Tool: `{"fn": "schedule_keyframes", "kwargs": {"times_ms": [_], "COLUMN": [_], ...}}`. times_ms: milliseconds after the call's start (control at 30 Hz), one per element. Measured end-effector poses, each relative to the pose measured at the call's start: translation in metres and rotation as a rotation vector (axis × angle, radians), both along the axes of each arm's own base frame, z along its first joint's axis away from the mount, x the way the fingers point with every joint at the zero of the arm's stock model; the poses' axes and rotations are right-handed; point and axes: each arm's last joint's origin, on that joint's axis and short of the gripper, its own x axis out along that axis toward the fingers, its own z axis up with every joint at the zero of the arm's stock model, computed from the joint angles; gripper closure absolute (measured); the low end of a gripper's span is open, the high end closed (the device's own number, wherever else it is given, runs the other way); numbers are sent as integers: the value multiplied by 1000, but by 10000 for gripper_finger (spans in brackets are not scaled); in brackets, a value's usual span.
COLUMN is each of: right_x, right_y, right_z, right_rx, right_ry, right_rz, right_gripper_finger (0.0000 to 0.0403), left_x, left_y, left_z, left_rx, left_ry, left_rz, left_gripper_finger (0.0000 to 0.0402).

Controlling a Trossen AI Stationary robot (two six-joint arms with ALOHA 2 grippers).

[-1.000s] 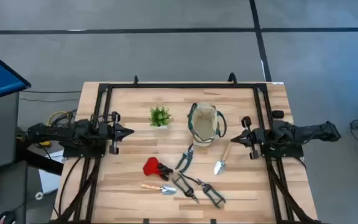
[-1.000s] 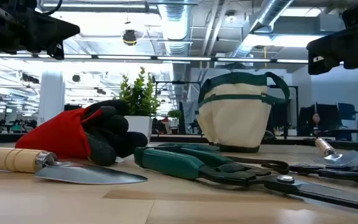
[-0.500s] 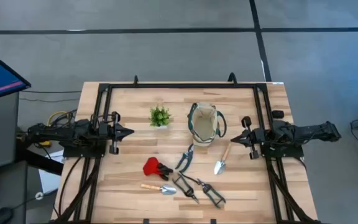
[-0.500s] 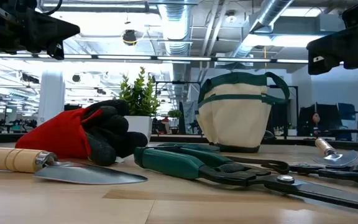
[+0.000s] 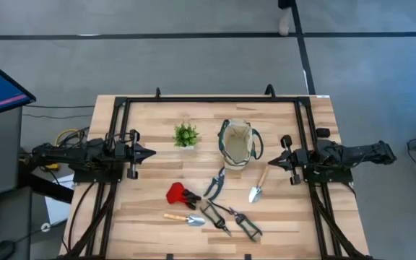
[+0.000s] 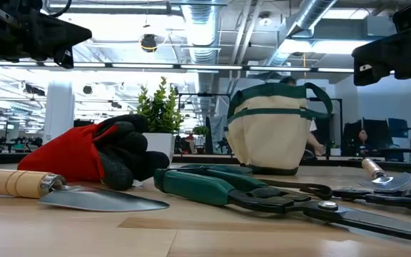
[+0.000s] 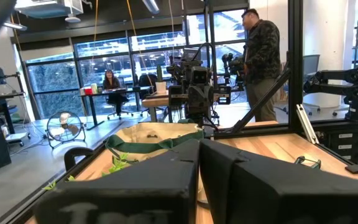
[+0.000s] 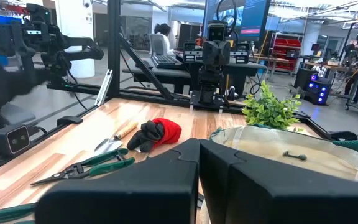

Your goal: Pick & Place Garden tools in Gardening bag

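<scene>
Garden tools (image 5: 215, 202) (trowels, shears) lie scattered on the wooden table (image 5: 295, 217) near the beige canvas green-trimmed bag (image 5: 237, 142); left gripper (image 5: 150, 152) and right gripper (image 5: 271, 161) hover clenched, empty.

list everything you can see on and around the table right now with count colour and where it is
Gardening bag: one, beige with dark green trim, upright at table centre.
Potted plant: one, green, beside the bag on the left arm's side.
Glove: one, red and black, front of table.
Trowels: two, silver with wooden handles; one at the front edge, one toward the right arm.
Green-handled shears: one, below the bag.
Dark pruners: apparently two, front centre.
People: several around the room, one in a dark jacket beyond the table.
Left end effector: shut, at the table's left edge.
Right end effector: shut, at the right edge.
</scene>
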Motion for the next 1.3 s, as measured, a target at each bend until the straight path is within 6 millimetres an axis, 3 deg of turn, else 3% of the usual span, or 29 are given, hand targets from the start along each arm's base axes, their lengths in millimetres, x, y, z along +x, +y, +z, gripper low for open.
{"fn": "schedule_keyframes", "kwargs": {"times_ms": [667, 867, 1133, 1300], "right_x": [0, 0, 0, 0], "right_y": [0, 0, 0, 0], "right_z": [0, 3, 4, 5], "right_rx": [-3, -73, 99, 90], "right_ry": [-2, -42, -32, -37], "right_rz": [0, -4, 0, 0], "right_gripper_finger": [403, 403, 403, 403], "left_x": [0, 0, 0, 0], "left_y": [0, 0, 0, 0], "left_z": [0, 0, 1, 1], "left_rx": [0, 0, -1, -1], "left_ry": [0, -1, -9, -10], "left_rz": [0, 0, 0, 0], "left_gripper_finger": [399, 399, 399, 399]}}
